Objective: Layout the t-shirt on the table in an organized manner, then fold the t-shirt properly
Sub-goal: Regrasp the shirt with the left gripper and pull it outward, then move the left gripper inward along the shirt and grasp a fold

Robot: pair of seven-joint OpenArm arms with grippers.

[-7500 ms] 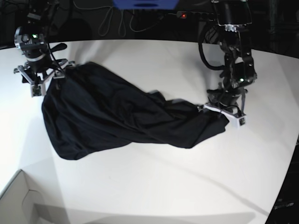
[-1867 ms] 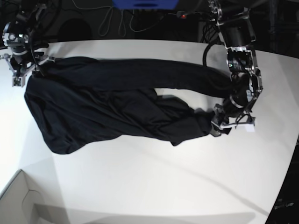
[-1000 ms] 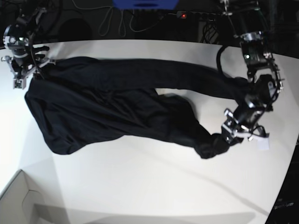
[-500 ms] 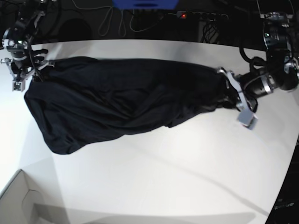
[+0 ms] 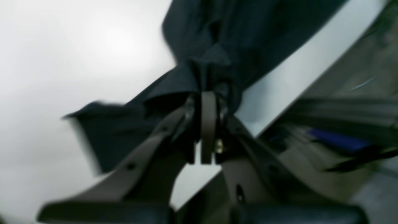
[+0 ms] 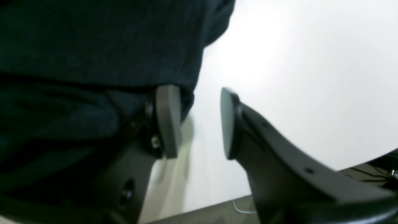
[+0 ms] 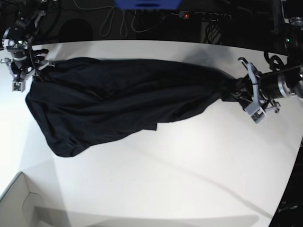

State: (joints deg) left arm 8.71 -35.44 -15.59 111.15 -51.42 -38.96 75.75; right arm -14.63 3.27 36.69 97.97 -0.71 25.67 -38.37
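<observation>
Plain black soft-fabric t-shirt [image 7: 123, 104] stretched across glossy white table [image 7: 189, 165] to spread it flat; left gripper [image 7: 246, 92], frame right, pinches bunched corner; right gripper [image 6: 199, 121], upper left, jaws spread beside the hem.

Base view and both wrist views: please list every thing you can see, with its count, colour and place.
t-shirt: one, black, stretched across the far half of the table, bunched at the end by the left gripper.
table: one, glossy white, fills most of the base view.
box: one, white, at the near corner on the right arm's side.
cables: several, pale, on the dark floor behind the table.
power strip: one, dark with a red light, behind the table.
blue object: one, at the far edge, cut off.
left gripper: one, dark, jaws shut on a bunch of the t-shirt.
right gripper: one, dark, jaws apart, cloth against one jaw only.
</observation>
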